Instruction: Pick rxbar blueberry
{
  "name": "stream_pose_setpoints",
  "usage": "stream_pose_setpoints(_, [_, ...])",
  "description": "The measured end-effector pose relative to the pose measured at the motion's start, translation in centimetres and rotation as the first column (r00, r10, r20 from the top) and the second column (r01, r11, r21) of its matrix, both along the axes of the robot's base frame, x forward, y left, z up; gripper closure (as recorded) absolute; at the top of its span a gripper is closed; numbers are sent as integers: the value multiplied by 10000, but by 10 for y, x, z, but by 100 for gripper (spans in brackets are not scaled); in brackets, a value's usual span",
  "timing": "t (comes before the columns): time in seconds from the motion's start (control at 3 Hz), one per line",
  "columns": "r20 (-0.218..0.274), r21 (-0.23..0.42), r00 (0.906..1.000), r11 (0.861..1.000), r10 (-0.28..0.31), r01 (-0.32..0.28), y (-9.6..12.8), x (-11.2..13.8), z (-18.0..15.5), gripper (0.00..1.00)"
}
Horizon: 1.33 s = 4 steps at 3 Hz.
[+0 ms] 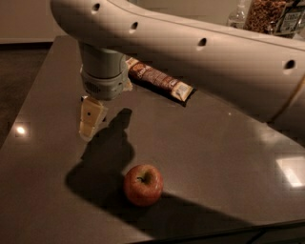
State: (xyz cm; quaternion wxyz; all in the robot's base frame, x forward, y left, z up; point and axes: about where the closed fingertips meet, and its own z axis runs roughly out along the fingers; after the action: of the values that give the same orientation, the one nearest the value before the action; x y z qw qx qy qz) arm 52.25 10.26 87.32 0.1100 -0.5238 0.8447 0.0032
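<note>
My gripper [88, 129] hangs from the big pale arm [190, 47] over the left part of the dark table [224, 157], its tip close to the surface. The rxbar blueberry does not show; the spot where it lay is covered by the gripper. A red apple [143, 184] sits on the table in front of the gripper and to its right, apart from it.
A brown-and-cream snack bag [159, 80] lies behind the gripper, partly under the arm. Jars [267, 14] stand at the far right beyond the table. The table's left edge runs close to the gripper and its front edge lies just past the apple.
</note>
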Motion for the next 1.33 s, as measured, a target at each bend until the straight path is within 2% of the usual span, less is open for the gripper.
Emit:
stream_pose_setpoints(0.33, [-201, -218, 9983, 9983, -549, 544, 20, 22, -10, 0])
stream_pose_setpoints(1.33, [-606, -440, 9933, 9944, -984, 958, 52, 54, -30, 0])
